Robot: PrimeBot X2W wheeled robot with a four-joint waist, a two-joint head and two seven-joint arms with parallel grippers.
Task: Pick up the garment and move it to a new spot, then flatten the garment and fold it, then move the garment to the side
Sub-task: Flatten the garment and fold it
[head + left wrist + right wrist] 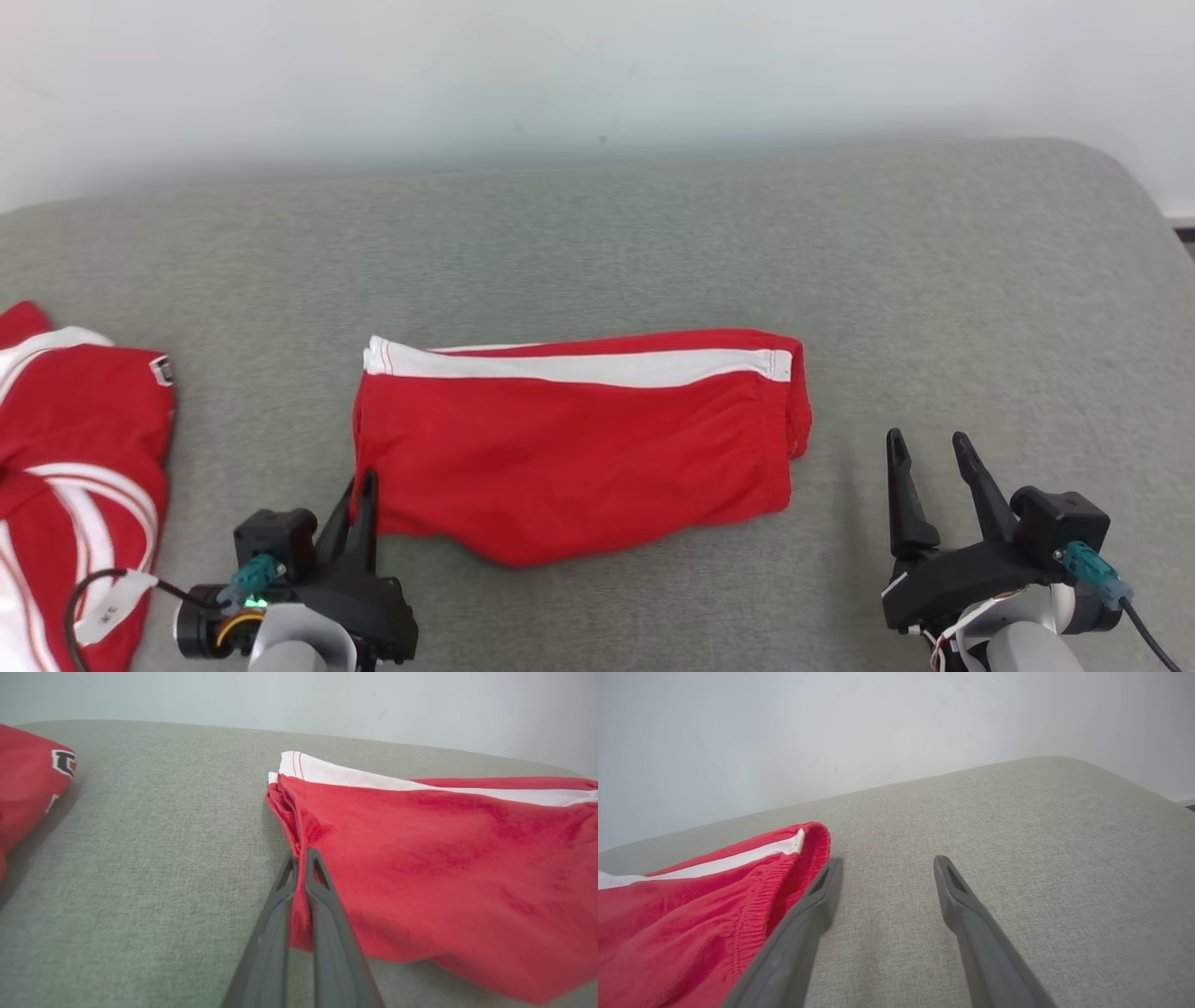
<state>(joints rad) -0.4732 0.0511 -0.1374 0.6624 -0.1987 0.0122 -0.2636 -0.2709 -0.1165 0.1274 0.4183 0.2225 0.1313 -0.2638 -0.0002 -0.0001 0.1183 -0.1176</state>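
Note:
The garment (579,439) is a pair of red shorts with a white side stripe, folded flat in the middle of the grey cushion. My left gripper (362,490) is at its near left corner and is shut on that edge. In the left wrist view the two dark fingers (280,914) press together with red cloth (420,868) pinched between them. My right gripper (927,448) stands open above the cushion just right of the garment's elastic waistband (803,858), and nothing lies between its fingers (962,905).
A second red and white garment (75,448) lies at the left edge of the grey cushion (980,308). A pale wall rises behind the cushion's far edge. Bare cushion stretches to the right and behind the shorts.

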